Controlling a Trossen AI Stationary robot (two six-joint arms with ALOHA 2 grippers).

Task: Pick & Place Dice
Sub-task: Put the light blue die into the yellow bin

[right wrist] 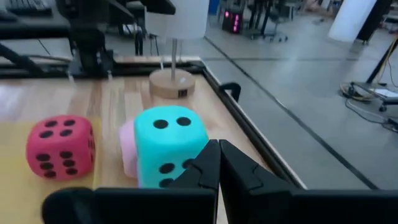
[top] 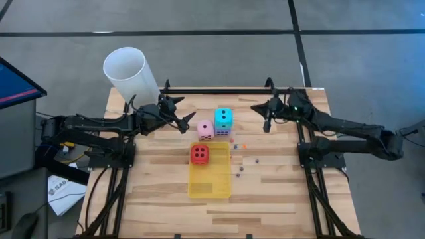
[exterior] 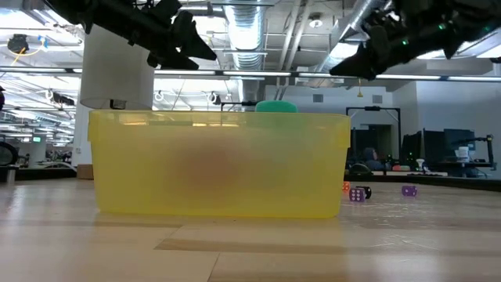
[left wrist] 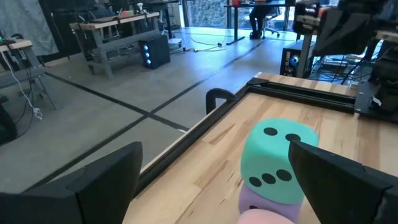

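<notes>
Left gripper (top: 188, 121) open beside pink die (top: 205, 130); right gripper (top: 258, 106) closed near table (top: 279, 199) far edge

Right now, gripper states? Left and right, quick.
Left gripper: open, holding nothing, beside the pink die.
Right gripper: closed, holding nothing, right of the cyan die.

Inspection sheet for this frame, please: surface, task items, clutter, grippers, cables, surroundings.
Surface: wooden table.
Job's things: red die in yellow tray; pink die beside cyan die, which rests on a purple one; tiny pieces scattered right of the tray.
Clutter: white cylinder at the back left corner.
Grippers: left gripper open, beside the pink die; right gripper shut, empty.
Cables: black ones on the table near the left arm's base.
Surroundings: workshop benches, someone seated at a desk.
</notes>
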